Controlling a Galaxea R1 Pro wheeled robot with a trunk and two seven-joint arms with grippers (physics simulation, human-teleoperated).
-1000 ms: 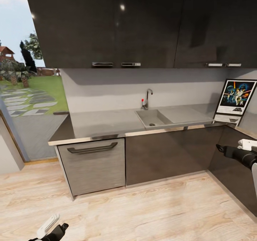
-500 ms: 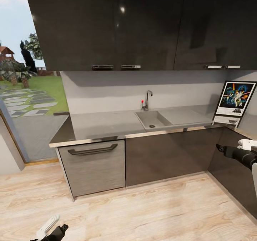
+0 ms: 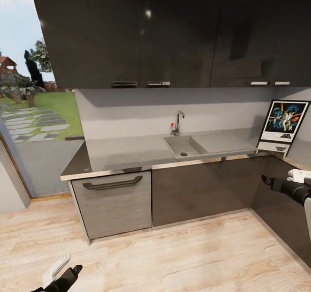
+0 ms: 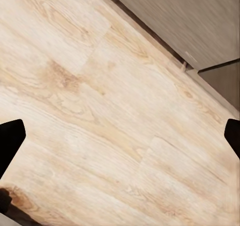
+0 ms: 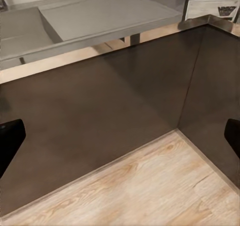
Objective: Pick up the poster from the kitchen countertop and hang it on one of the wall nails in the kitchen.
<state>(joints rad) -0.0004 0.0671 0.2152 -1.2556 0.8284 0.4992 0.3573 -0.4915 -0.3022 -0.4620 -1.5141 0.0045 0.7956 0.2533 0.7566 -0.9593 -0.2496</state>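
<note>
Across the kitchen corner, head view, largest item first:

Upper cabinets (image 3: 172, 33): one dark glossy row; its top is cut off by the picture edge.
Floor (image 3: 172, 257): one expanse of pale wood planks, also seen under both wrist cameras.
Kitchen countertop (image 3: 125, 151): one long grey worktop with a tan front edge over dark base cabinets (image 3: 203, 190); its far right end turns the corner and runs out of frame.
Drawer front (image 3: 113, 205): one brushed grey panel with one dark bar handle.
Sink (image 3: 185, 146): one basin with a drainboard to its right and one tap (image 3: 178, 122) behind it; the small red part on the tap is too small to make out.
Poster (image 3: 285, 121): one, standing upright on the countertop's right end against the pale wall; colourful figures on dark blue, white inner border, thin black frame. A dimmer mirrored copy lies in the worktop just below it.
Right gripper (image 3: 266, 180): low at the right edge, well apart from the poster; fingers spread wide and empty in its wrist view, arm partly cut off.
Left gripper (image 3: 69, 271): low over the floor, partly cut off; fingers (image 4: 11, 142) likewise spread, holding nothing.
</note>
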